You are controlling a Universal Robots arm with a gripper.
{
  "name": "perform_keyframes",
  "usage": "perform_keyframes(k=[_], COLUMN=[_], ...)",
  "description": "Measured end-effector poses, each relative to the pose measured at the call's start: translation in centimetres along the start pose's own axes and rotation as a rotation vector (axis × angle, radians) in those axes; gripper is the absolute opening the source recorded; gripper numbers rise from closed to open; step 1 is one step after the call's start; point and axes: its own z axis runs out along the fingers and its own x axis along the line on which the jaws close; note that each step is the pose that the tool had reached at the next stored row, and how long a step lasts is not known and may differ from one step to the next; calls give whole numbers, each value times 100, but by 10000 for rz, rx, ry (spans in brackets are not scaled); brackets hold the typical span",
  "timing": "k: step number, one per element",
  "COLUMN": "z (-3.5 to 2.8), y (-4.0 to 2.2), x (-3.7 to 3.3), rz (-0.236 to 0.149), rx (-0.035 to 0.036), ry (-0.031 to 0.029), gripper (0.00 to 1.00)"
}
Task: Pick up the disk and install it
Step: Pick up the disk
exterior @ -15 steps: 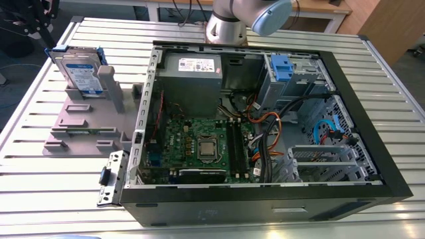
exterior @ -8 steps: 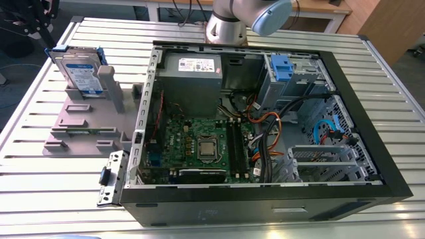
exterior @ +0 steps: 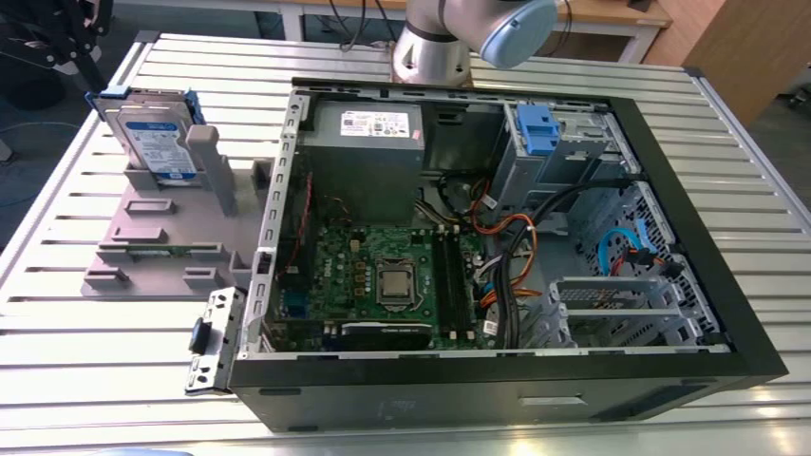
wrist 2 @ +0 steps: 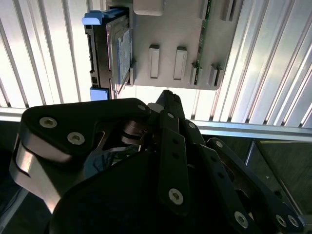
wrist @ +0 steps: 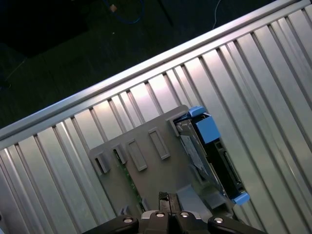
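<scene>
The disk [exterior: 155, 142], a silver slab in a blue plastic bracket, stands on edge in a matte grey holder [exterior: 165, 242] near a corner of the ribbed surface [exterior: 76, 313]. Pick-up looks not yet begun: the black claw [wrist 2: 165, 97] hangs apart from it, tips together on nothing. A grasp would need them parted around that thin slab.

The exterior view looks down at a slant from high over the open computer case [exterior: 507, 385]. It is wide enough to take in most of the slatted tabletop [exterior: 76, 313] and the grey stand [exterior: 152, 228] at the exterior view's left. Both wrist views face down on that same stand and the disk [wrist 2: 122, 48] upright in it. The second wrist view looks past the end effector [wrist 2: 165, 105] close in its foreground, and the first wrist view also takes in the tabletop's edge and dark floor [wrist: 48, 39].
</scene>
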Motion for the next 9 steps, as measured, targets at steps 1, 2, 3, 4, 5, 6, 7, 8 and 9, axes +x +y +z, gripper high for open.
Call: perform_keyframes(k=[1,2,3,4,5,6,7,8,9], z=[0,0,0,0,0,0,0,0,0], y=[0,0,0,0,0,0,0,0,0], x=[0,0,0,0,0,0,0,0,0], rz=[-7,-13,-21,-28,-35,-42,-49,-56,-63], rx=[0,0,0,-1,-1,-1,-1,-2,-2], ry=[0,1,1,1,1,2,2,2,3], gripper=[11,11,11,11,11,11,11,11,11])
